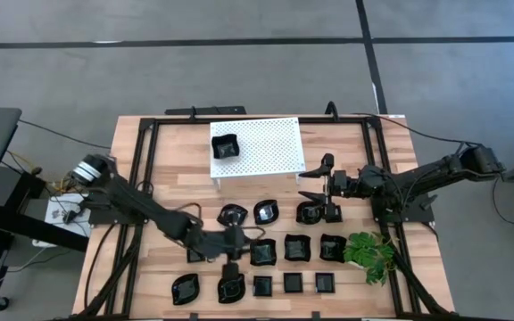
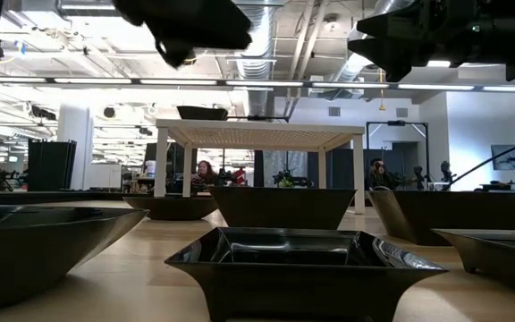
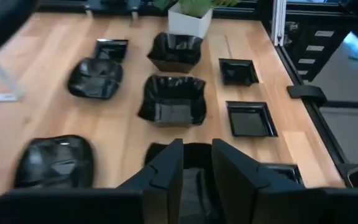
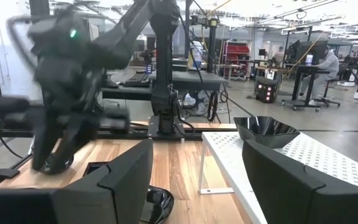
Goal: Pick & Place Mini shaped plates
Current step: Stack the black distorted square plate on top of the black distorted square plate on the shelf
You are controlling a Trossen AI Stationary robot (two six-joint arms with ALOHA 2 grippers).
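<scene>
L gripper point(image 1: 230, 252) is well above the near rows of black plates point(image 1: 294, 248), fingers point(image 3: 166, 174) partly apart w/ nothing between. Risk: glossy rim slips, or it knocks the close neighbours. R gripper point(image 1: 321, 185) is wide apart, empty, just right of the white rack point(image 1: 270, 147), which already holds one plate point(image 1: 227, 145).

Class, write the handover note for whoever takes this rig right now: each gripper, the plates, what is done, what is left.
Left gripper: well above a black plate in the front rows, fingers partly open, nothing visibly held.
Right gripper: open, empty, hovering beside the white rack.
Done: one plate sits on the rack.
Left: the remaining plates are spread over the table.
</scene>
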